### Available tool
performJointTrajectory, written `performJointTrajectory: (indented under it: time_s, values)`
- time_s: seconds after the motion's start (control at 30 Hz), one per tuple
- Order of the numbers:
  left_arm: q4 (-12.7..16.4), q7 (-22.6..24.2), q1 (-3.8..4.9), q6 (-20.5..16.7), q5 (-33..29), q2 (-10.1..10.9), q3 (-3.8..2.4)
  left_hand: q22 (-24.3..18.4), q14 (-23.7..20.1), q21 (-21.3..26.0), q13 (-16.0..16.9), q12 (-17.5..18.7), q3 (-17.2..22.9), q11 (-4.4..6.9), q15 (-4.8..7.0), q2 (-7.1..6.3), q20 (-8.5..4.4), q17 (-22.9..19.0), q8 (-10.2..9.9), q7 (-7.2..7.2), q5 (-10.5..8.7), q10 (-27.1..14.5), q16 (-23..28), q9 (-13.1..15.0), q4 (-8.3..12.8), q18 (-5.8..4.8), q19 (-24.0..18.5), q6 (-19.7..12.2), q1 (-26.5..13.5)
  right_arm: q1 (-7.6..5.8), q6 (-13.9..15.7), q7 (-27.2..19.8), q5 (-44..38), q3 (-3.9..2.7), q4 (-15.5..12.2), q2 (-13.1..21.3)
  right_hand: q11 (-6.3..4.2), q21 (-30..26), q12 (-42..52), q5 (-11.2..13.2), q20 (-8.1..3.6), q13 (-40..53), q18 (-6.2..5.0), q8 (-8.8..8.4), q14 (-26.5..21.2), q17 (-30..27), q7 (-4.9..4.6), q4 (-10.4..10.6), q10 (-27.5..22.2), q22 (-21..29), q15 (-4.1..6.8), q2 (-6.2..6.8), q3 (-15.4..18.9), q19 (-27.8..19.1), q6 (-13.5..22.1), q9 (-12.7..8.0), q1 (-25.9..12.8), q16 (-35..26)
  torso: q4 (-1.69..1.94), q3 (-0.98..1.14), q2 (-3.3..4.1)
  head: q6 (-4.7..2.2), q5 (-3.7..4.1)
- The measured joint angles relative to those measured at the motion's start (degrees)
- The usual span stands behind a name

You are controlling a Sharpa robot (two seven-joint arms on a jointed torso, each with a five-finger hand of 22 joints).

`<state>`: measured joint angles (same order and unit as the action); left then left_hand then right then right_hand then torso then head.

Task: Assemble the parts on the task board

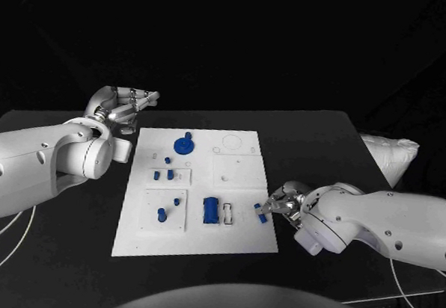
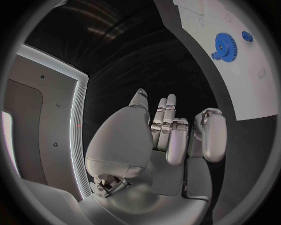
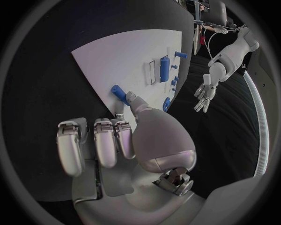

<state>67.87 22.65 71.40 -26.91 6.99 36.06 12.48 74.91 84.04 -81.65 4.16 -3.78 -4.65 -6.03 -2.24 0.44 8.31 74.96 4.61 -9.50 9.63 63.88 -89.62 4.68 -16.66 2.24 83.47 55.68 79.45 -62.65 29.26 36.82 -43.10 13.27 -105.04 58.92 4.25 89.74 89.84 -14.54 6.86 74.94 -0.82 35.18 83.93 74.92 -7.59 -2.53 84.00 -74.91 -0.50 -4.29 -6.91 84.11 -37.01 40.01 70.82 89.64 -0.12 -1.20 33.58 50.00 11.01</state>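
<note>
Bare task board [image 1: 194, 239] corner beside blue cylinder [image 1: 211, 209]

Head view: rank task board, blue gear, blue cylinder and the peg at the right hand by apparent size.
1. Task board.
2. Blue gear and blue cylinder: they look alike, so no ranking between them.
3. Peg by the right hand, partly hidden by fingers.

Right hand [image 1: 283, 204] fingertips over a small blue part [image 1: 261, 218], contact too small to tell

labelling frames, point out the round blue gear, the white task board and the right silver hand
round blue gear [image 1: 184, 146], head view, centre of its disc
white task board [image 1: 230, 234], head view, bare near part
right silver hand [image 1: 284, 202], head view, middle of the hand
</note>
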Motion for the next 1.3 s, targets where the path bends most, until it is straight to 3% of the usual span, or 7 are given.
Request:
performJointTrajectory:
  time_s: [0.37, 0.4, 0.57, 0.7, 0.9, 1.0, 1.3]
  values:
    - [0.0, 0.0, 0.0, 0.0, 0.0, 0.0, 0.0, 0.0, 0.0, 0.0, 0.0, 0.0, 0.0, 0.0, 0.0, 0.0, 0.0, 0.0, 0.0, 0.0, 0.0, 0.0, 0.0, 0.0, 0.0, 0.0, 0.0, 0.0, 0.0, 0.02, -1.9, 0.2, -4.1, -0.14, 0.5, -1.3, 0.0, 0.0, 0.0, 0.4, 0.0, 0.0, 0.0, -0.06, 0.0, 0.0, -0.26, 0.2, 0.0, 0.0, 0.0, -0.22, -0.2, 0.0, 0.7, 0.1, -0.2, 0.0, -0.02, 0.0, 0.0, 0.0, 0.09]
    - [0.0, 0.0, 0.0, 0.0, 0.0, 0.0, 0.0, 0.0, 0.0, 0.0, 0.0, 0.0, 0.0, 0.0, 0.0, 0.0, 0.0, 0.0, 0.0, 0.0, 0.0, 0.0, 0.0, 0.0, 0.0, 0.0, 0.0, 0.0, 0.0, 0.03, -2.0, 0.3, -4.4, -0.14, 0.5, -1.4, 0.0, 0.0, 0.0, 0.4, 0.0, 0.0, 0.0, -0.06, 0.0, 0.0, -0.38, 0.2, 0.0, 0.0, 0.0, -0.22, -0.2, 0.0, 0.8, 1.2, -0.2, 0.0, -0.01, 0.0, 0.0, 0.0, 0.09]
    - [0.0, 0.0, 0.0, 0.0, 0.0, 0.0, 0.01, 0.0, 0.0, 0.0, 0.0, 0.0, 0.0, 0.0, 0.0, 0.0, 0.0, 0.0, 0.0, 0.0, 0.0, 0.0, 0.0, 0.0, 0.0, 0.0, 0.0, 0.0, 0.0, 0.07, -3.0, 0.5, -6.1, -0.17, 0.6, -1.4, 0.0, 0.0, 0.0, 0.4, 0.0, 0.0, 0.0, -0.06, 0.0, 0.0, -0.42, 0.6, 0.0, 0.0, 0.0, -0.53, -0.6, 0.0, 0.8, 1.3, -0.5, 0.0, 0.02, 0.0, 0.0, 0.0, 0.02]
    - [0.0, 0.0, 0.0, 0.0, 0.0, 0.0, 0.01, 0.0, 0.0, 0.0, 0.0, 0.0, 0.0, 0.0, 0.0, 0.0, 0.0, 0.0, 0.0, 0.0, 0.0, 0.0, 0.0, 0.0, 0.0, 0.0, 0.0, 0.0, 0.0, 0.08, -3.9, 0.6, -7.8, -0.2, 0.7, -1.5, 0.65, 0.0, 0.0, 0.4, 0.14, 0.0, 0.0, -0.15, 0.1, 0.0, -1.49, 1.1, 0.0, 0.0, -0.53, -0.22, -1.1, -0.1, -0.4, 1.3, -0.8, 0.0, 0.02, -0.01, 0.0, 0.0, -0.03]
    - [0.0, -0.1, 0.0, 0.0, 0.0, 0.0, 0.01, 0.0, 0.0, 0.0, 0.0, 0.0, 0.0, 0.0, 0.0, 0.0, 0.0, 0.0, 0.0, 0.0, 0.0, 0.0, 0.0, 0.0, 0.0, 0.0, 0.0, 0.0, 0.0, 0.08, -5.4, 0.7, -10.4, -0.26, 0.8, -1.6, 0.65, 0.0, 0.0, 1.0, 0.66, 0.0, 0.0, -3.39, 0.0, 0.0, -1.75, 1.7, 0.0, 0.0, -0.65, 0.31, -2.0, -0.2, -3.7, 1.3, -1.4, 0.0, 0.02, -0.01, -0.01, 0.0, -0.06]
    - [0.0, -0.1, 0.0, 0.0, 0.0, 0.0, 0.01, 0.0, 0.0, 0.0, 0.0, 0.0, 0.0, 0.0, 0.0, 0.0, 0.0, 0.0, 0.0, 0.0, 0.0, 0.0, 0.0, 0.0, 0.0, 0.0, 0.0, 0.0, 0.0, 0.07, -6.1, 0.7, -11.9, -0.27, 0.9, -1.6, 0.65, 0.0, 0.0, 1.3, 0.85, 0.0, 0.0, -5.82, 0.1, 0.0, -1.84, 1.8, 0.0, 0.0, -0.94, 0.91, -2.4, 0.0, -5.8, 1.3, -2.0, 0.0, 0.01, -0.01, -0.01, 0.0, -0.04]
    - [0.0, -0.1, 0.0, 0.0, 0.0, 0.0, 0.01, 0.0, 0.0, 0.0, 0.0, 0.0, 0.0, 0.0, 0.0, 0.0, 0.0, 0.0, 0.0, 0.0, 0.0, 0.0, 0.0, 0.0, 0.0, 0.0, 0.0, 0.0, 0.0, 0.03, -8.5, 0.8, -15.3, -0.34, 1.1, -1.8, 1.01, 0.0, 0.0, 1.7, 0.85, 0.0, 0.01, -6.93, 0.1, 0.0, -1.88, 2.9, 0.0, 0.0, -0.94, 2.52, -1.7, 0.0, -7.7, 1.3, -3.6, 0.0, 0.0, -0.03, -0.01, 0.0, 0.0]
